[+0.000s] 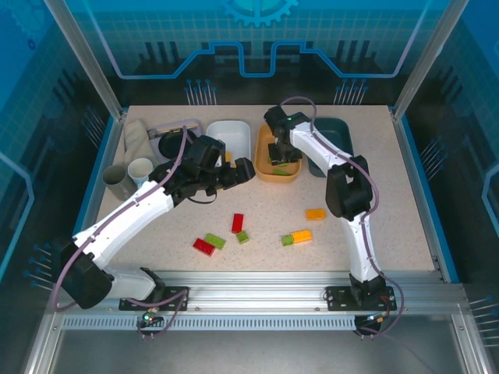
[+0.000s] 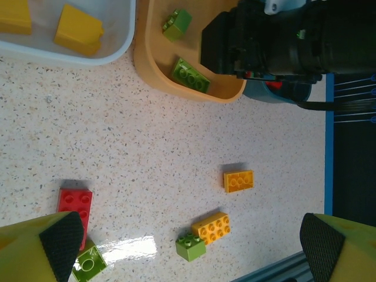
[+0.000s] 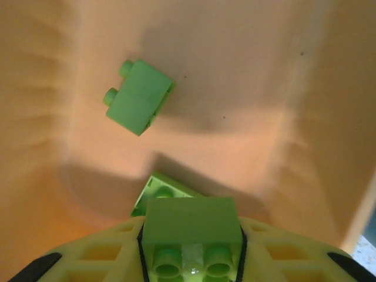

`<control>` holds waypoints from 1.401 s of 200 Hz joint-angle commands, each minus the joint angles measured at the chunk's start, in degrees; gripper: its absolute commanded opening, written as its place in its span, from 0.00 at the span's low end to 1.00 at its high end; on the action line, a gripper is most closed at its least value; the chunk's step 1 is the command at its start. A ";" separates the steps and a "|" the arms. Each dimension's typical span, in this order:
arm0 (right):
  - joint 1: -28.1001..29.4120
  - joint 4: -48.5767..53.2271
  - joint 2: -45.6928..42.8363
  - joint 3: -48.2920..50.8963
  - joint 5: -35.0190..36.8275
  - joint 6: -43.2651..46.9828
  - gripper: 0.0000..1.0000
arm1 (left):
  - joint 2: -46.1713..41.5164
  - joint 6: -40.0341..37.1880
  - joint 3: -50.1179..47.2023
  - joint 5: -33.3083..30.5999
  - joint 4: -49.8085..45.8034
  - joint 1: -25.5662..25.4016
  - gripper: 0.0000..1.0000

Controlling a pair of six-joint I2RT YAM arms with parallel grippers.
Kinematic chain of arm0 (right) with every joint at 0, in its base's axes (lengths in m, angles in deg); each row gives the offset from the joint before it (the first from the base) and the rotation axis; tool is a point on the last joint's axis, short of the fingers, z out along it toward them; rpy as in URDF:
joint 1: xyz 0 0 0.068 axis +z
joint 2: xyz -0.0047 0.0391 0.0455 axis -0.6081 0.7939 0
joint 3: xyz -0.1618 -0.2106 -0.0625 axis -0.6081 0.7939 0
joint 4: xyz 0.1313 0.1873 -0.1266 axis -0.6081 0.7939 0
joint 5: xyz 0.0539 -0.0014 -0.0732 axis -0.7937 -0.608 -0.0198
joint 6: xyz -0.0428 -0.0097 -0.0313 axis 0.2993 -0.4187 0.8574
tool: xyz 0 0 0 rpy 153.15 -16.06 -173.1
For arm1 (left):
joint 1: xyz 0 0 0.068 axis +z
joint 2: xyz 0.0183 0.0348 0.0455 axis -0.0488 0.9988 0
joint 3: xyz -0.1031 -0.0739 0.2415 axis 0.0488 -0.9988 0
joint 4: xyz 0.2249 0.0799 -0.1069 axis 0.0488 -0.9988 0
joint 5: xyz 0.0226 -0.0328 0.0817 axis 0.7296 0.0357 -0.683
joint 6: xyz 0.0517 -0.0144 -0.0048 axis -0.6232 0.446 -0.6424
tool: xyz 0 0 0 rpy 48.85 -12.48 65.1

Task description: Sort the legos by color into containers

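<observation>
The right gripper [image 3: 191, 261] seems to pinch a green brick [image 3: 191, 220], bottom centre — best let go low inside the orange tub [image 3: 264, 88].

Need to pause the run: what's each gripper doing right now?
Left gripper: open, holding nothing.
Right gripper: closed on a green lego above the orange tub.

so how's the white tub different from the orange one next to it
The white tub holds yellow bricks; the orange tub holds green bricks. The right gripper grips one more green brick down in the orange tub, not the white tub. Both are shallow, rounded tubs, side by side.
</observation>
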 commanded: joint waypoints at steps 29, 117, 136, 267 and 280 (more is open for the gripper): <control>-1.57 3.84 4.94 -3.50 -3.94 -4.20 0.46 | 1.80 -3.66 2.12 0.19 -1.24 -0.19 0.99; -1.14 2.47 -8.38 -6.75 -2.35 -3.20 0.59 | 1.98 -8.53 3.54 1.64 -3.26 -1.06 0.99; -1.15 1.63 -15.89 -2.52 -1.03 -3.31 0.58 | 2.90 -9.82 4.32 2.83 -3.15 -1.52 0.98; -6.72 5.33 -86.28 62.97 -19.70 -16.77 0.83 | 34.19 -43.07 22.91 0.34 -13.87 -26.01 0.89; -9.05 6.52 -90.05 63.42 -21.38 -16.08 0.85 | 37.57 -44.11 25.16 -0.74 -13.66 -26.96 0.87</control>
